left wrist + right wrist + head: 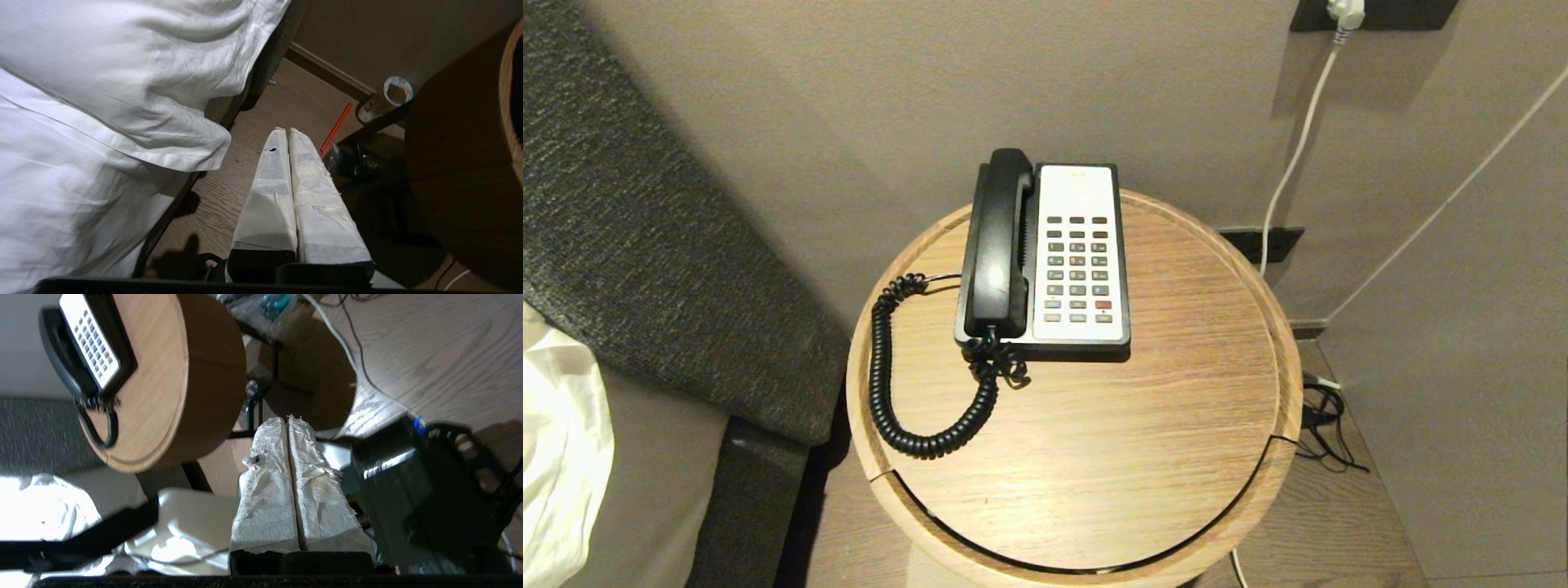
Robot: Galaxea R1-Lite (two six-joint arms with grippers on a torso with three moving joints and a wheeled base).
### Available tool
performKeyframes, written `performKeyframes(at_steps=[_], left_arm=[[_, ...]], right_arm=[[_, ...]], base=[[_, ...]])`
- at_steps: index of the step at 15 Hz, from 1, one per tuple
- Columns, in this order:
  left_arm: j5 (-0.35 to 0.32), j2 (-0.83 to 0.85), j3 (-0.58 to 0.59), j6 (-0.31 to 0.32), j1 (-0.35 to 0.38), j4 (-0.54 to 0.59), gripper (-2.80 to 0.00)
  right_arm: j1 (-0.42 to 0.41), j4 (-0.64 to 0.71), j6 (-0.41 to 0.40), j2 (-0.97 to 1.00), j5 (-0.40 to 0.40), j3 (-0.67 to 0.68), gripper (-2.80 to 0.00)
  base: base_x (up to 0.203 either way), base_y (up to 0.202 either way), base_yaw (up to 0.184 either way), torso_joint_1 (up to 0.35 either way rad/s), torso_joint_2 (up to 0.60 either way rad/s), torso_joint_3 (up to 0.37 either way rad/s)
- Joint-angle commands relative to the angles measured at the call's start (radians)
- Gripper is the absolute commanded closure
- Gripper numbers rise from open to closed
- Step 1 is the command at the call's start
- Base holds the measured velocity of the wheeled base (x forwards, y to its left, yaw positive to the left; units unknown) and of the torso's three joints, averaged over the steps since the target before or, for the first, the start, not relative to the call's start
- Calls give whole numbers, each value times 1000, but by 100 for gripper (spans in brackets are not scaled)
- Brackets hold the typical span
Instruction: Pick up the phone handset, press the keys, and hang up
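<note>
The handset point(996, 245) lies in its cradle on the left side of the phone base point(1080, 255), which stands toward the back of the round wooden table point(1143, 425) — its coiled cord point(882, 367) loops off the near end of the handset and curls across the tabletop to the left. Neither arm shows in the head view. The left gripper point(288, 132) hangs low beside the table, over the wooden floor point(229, 171) between the white bedding point(102, 102) and the table's side, its taped fingers point(269, 192) pressed together and holding nothing. The right gripper point(288, 419) is also closed and empty, its wrapped fingers point(269, 490) touching along their length; it sits above and out from the table's rim, well apart from the handset — in its view the phone lies up on the tabletop, far beyond the fingertips.
</note>
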Motion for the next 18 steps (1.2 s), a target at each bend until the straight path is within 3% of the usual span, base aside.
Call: performKeyframes(at_steps=[1,4,7,10,13,15,18], left_arm=[[-33,-89,62,62,1,-2,0],[-78,-126,100,114,0,-7,0],[-137,-126,155,202,0,-82,0],[-158,-126,324,285,0,-358,0],[-165,-126,550,350,0,-678,0],[-168,-126,614,392,0,-759,0],[-204,-126,628,404,0,-743,0]], right_arm=[[-36,14,-20,-76,41,39,0],[-35,7,-45,-104,44,81,0],[-30,-63,-171,-142,44,187,0],[-24,-361,-327,-230,46,440,0],[-22,-693,-418,-257,82,677,0],[-21,-832,-491,-261,91,819,0],[-21,-1055,-562,-263,93,1025,0]], base=[[0,0,0,0,0,0],[0,0,0,0,0,0],[0,0,0,0,0,0],[0,0,0,0,0,0],[0,0,0,0,0,0],[0,0,0,0,0,0],[0,0,0,0,0,0]])
